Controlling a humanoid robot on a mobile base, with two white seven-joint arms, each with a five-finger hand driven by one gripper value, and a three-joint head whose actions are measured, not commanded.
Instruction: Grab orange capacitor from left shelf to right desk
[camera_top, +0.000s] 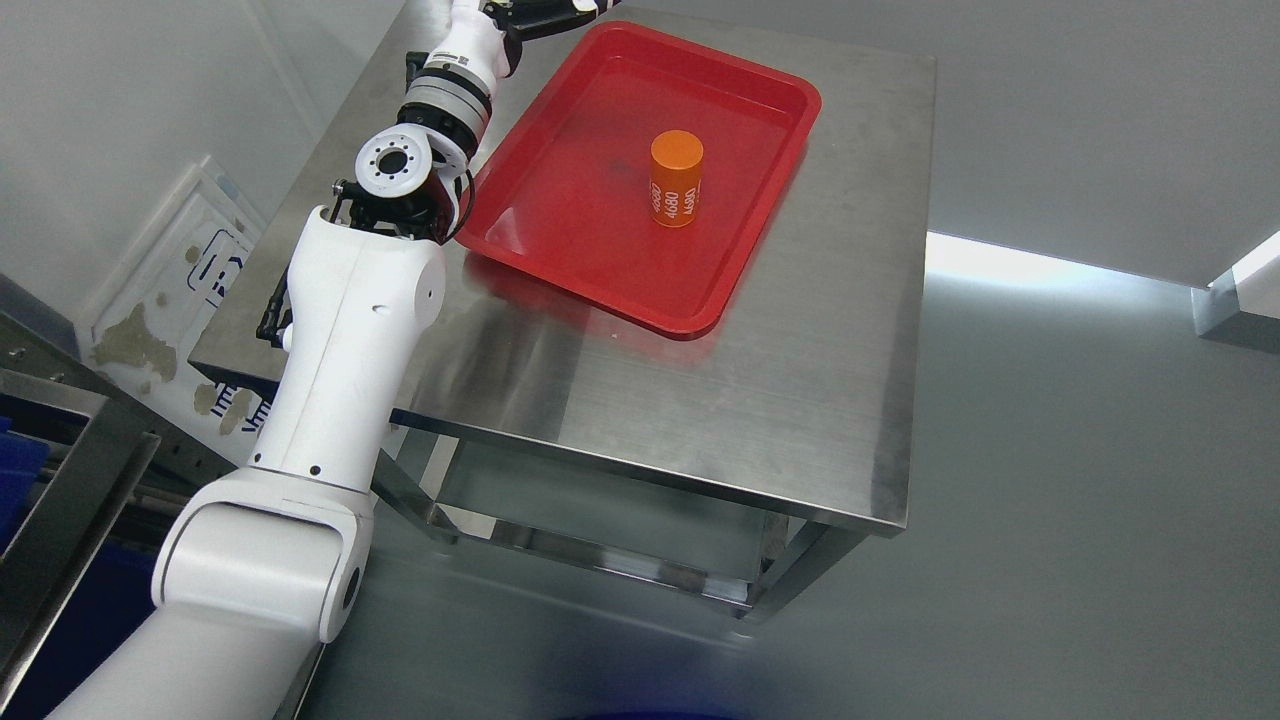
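An orange capacitor (676, 178) with white print stands upright in the middle of a red tray (580, 230) on a steel table (760, 400). My left arm rises from the lower left, along the table's left edge. Its hand (540, 14) is at the top edge of the picture, by the tray's far left corner and mostly cut off. The hand is well apart from the capacitor, and nothing shows in it.
A metal shelf frame (70, 450) with a blue bin (18, 475) stands at the lower left. A worn white panel (180, 270) leans on the wall behind the arm. Grey floor lies to the right of the table.
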